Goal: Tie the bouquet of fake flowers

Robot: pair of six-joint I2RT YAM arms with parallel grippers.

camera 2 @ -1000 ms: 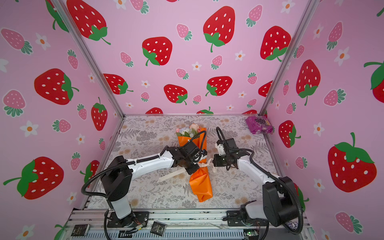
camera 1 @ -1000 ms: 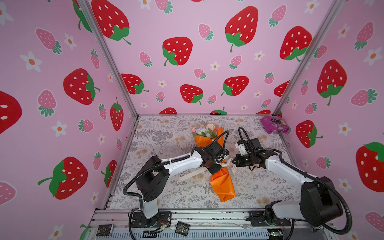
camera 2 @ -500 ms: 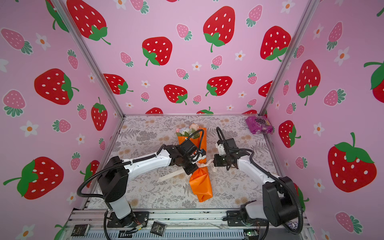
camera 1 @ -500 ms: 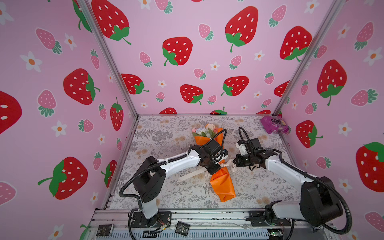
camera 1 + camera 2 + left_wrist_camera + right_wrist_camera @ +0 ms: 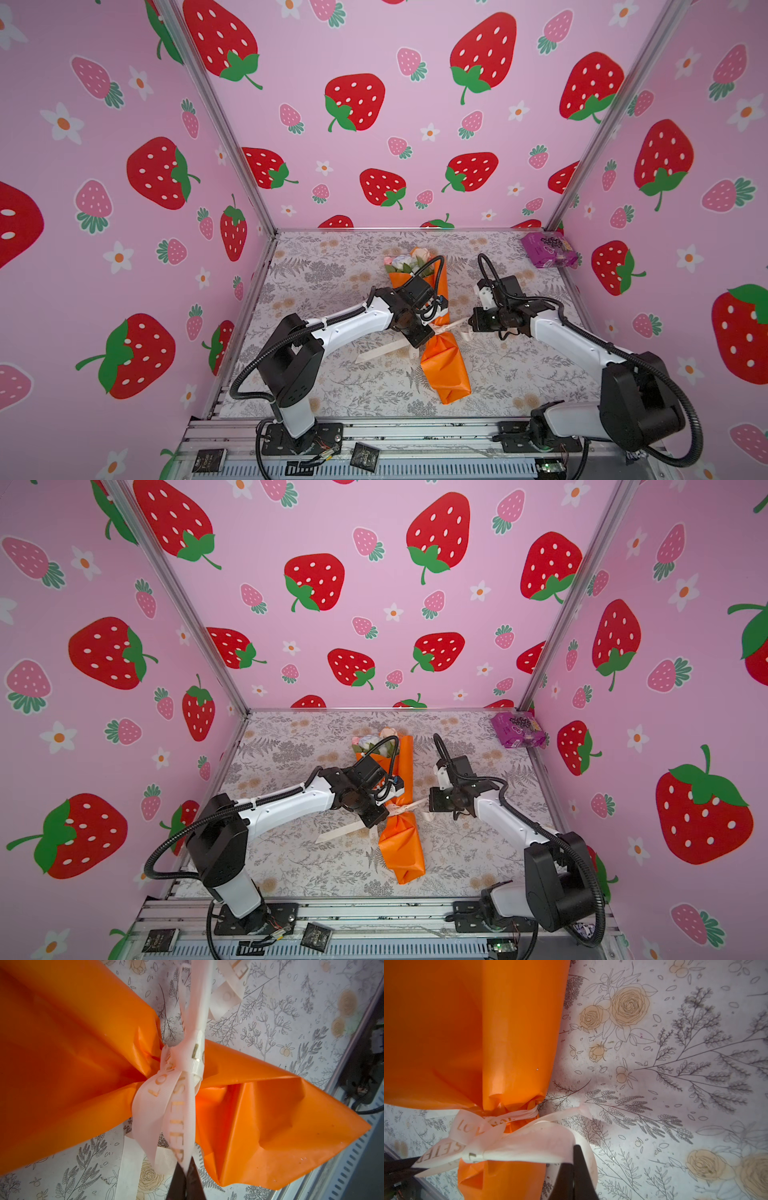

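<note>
Fingers (image 5: 176,1184) of left gripper (image 5: 185,1169) and right gripper (image 5: 573,1164) each clench a ribbon (image 5: 166,1093) tail from the bouquet (image 5: 444,361) knot.

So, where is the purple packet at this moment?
In both top views the purple packet lies in the far right corner of the table, beyond the right arm.

Both top views look down from high above the front rail (image 5: 415,432), facing the back wall (image 5: 415,124), covering the whole table (image 5: 324,270). Each wrist camera sits very near the ribbon (image 5: 182,1068) at its knot, which both share, seemingly from opposite sides of the orange wrapping paper (image 5: 62,1053).
</note>
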